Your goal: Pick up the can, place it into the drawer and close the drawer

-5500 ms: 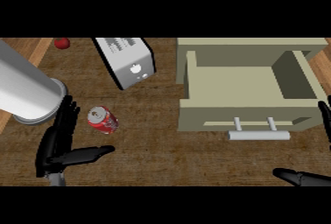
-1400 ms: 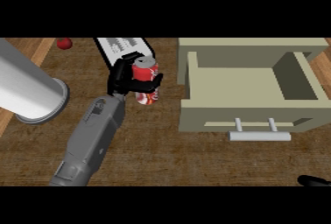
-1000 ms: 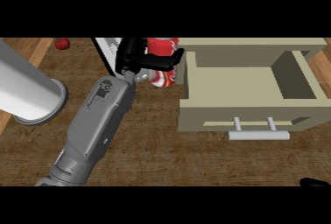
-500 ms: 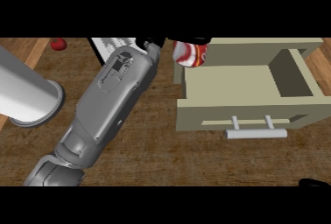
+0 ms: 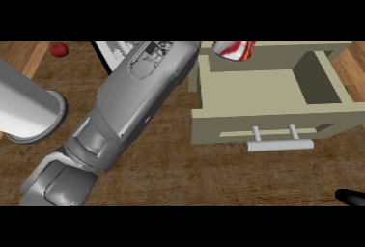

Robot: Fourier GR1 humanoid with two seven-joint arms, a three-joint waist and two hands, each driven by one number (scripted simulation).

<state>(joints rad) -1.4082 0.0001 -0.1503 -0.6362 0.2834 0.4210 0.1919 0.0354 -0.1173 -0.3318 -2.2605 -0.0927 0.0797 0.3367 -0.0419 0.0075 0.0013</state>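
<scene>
Wooden counter [image 5: 214,178]; can [image 5: 234,49] above open drawer [image 5: 267,91] rear edge

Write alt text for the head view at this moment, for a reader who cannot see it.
A red and white can sits at the view's top edge, over the back of an open beige drawer, with the robot's grey left forearm stretching diagonally up toward it; the left hand is out of view. A white cylinder stands at left, and only a black fingertip of the right hand shows at lower right.

Can [image 5: 234,49] above open drawer [image 5: 267,87] — forearm [image 5: 132,103] extended.
</scene>
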